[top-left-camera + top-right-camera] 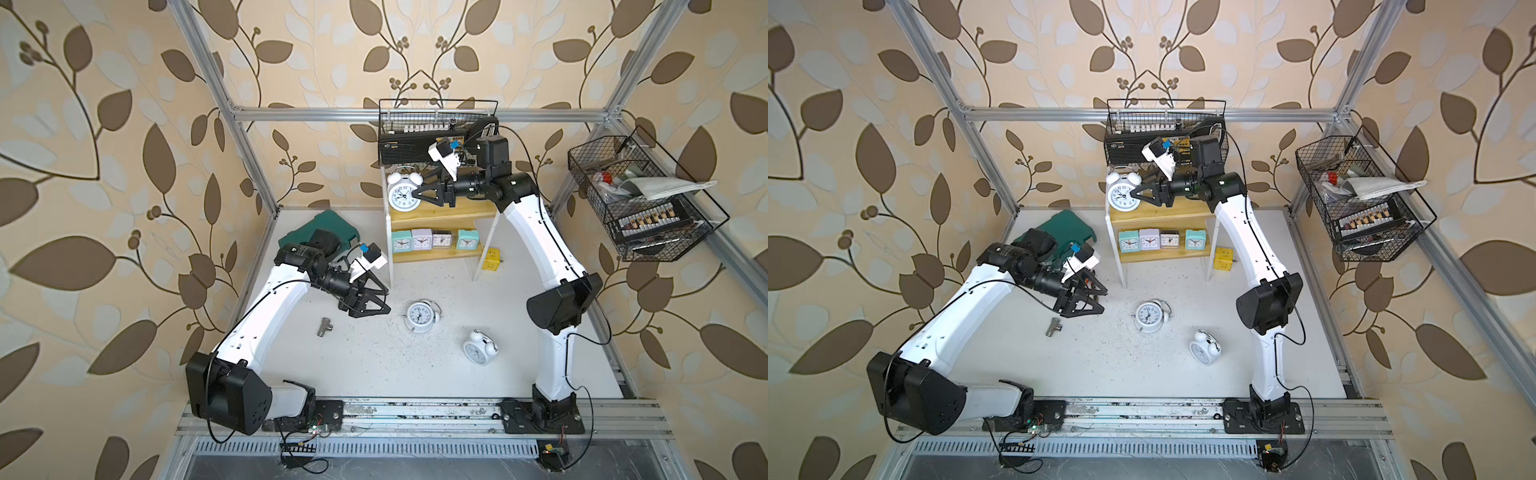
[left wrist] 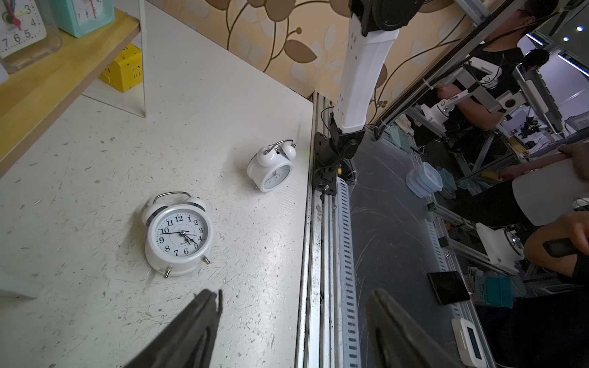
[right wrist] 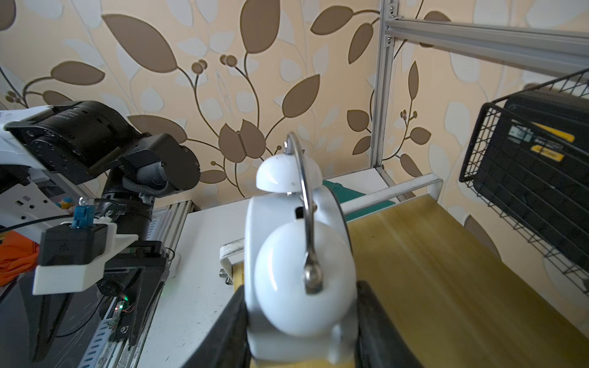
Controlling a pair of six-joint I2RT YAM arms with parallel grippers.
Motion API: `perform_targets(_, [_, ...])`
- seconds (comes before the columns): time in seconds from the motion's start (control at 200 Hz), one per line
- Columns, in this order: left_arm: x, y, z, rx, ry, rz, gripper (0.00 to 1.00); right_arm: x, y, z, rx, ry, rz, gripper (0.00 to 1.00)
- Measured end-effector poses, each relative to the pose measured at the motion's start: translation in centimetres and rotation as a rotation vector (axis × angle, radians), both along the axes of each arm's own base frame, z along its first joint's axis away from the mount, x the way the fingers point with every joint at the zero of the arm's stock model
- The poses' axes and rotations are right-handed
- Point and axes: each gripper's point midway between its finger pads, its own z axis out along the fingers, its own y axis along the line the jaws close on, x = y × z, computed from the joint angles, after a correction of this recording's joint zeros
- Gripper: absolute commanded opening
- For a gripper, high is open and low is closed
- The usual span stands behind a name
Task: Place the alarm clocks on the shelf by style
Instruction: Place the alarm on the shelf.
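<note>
My right gripper [image 1: 415,195] [image 3: 299,294] is shut on a round white twin-bell alarm clock [image 1: 401,192] [image 3: 299,255], which stands upright at the left end of the shelf's top yellow board [image 1: 465,212]. Several small square clocks, in mint [image 1: 401,241], lavender and black, line the lower board [image 1: 436,254]. Two more white twin-bell clocks are on the table: one face-up [image 1: 420,316] [image 2: 178,234], the other nearer the front right [image 1: 480,348] [image 2: 272,170]. My left gripper [image 1: 387,300] [image 2: 293,293] hovers open and empty, left of the face-up clock.
A yellow cube [image 1: 492,259] sits by the shelf's right leg. A green case [image 1: 328,226] lies behind the left arm and a metal tee fitting [image 1: 325,327] on the table. Black wire baskets hang above the shelf [image 1: 415,133] and on the right frame [image 1: 640,199].
</note>
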Motion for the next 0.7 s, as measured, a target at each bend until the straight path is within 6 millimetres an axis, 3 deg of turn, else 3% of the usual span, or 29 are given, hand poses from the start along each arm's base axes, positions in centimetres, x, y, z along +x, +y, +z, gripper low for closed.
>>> perform_targets(0.175, [-0.21,-0.01,0.09,-0.005,0.011,-0.003,0.76,0.07,0.02,-0.03,-0.005,-0.014,0.000,0.43])
perform_targets(0.47, [-0.19,0.09,0.18,-0.013,0.006,-0.005,0.76,0.40,-0.07,-0.04,-0.013,-0.032,-0.016,0.77])
perform_targets(0.7, [-0.21,0.09,0.18,-0.013,0.003,-0.007,0.77,0.35,-0.46,0.19,-0.004,-0.017,-0.042,0.88])
